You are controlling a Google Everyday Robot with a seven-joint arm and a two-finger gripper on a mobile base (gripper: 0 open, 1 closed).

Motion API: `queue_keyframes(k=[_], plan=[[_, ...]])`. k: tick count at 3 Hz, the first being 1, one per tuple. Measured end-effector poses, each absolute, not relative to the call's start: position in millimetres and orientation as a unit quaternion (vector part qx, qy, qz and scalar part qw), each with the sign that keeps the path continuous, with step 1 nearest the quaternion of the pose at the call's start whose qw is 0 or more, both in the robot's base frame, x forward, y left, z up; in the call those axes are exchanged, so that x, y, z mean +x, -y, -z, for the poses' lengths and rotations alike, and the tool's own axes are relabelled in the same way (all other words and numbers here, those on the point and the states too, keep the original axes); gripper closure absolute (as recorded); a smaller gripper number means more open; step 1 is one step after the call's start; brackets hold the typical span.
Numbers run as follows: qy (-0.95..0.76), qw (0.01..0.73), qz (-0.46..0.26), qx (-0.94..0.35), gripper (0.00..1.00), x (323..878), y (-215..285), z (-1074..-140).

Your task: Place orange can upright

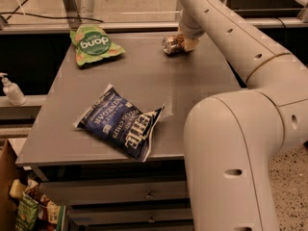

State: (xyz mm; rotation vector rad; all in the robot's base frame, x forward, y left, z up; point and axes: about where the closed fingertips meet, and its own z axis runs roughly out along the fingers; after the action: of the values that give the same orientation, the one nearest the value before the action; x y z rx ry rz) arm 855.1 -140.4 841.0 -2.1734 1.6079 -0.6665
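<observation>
A: Where is the orange can (172, 44)?

B: On its side at the far right of the grey table (144, 81), close to the back edge. Its silver end faces left and its body points right.

A: And the gripper (187, 43)?

B: It has its tip right at the can's right-hand end, touching it. A tan part of it shows just beside the can on the near side. The can blocks the rest, so I cannot tell whether the gripper has a hold on the can or only rests against it.

A: How does the arm (226, 28) run?

B: It reaches down to the can from above the back edge. From there it sweeps along the right side of the table to a thick white segment in the near right foreground.

A: What else is on the table?

B: A green snack bag (95, 44) lies flat at the far left corner, well apart from the can. A dark blue chip bag (120, 124) lies flat near the front edge, nearer the left.

A: Anything off the table?

B: A white pump bottle (10, 89) stands on a ledge to the left. Grey drawers (149, 194) sit under the tabletop.
</observation>
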Motion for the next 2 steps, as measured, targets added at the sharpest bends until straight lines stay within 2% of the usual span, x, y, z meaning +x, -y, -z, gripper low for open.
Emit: queue_keyframes(k=[1, 2], plan=[[-0.571, 0.176, 0.237, -0.766, 0.93, 851, 144, -844], [-0.568, 0.194, 0.237, -0.764, 1.00, 839, 144, -867]])
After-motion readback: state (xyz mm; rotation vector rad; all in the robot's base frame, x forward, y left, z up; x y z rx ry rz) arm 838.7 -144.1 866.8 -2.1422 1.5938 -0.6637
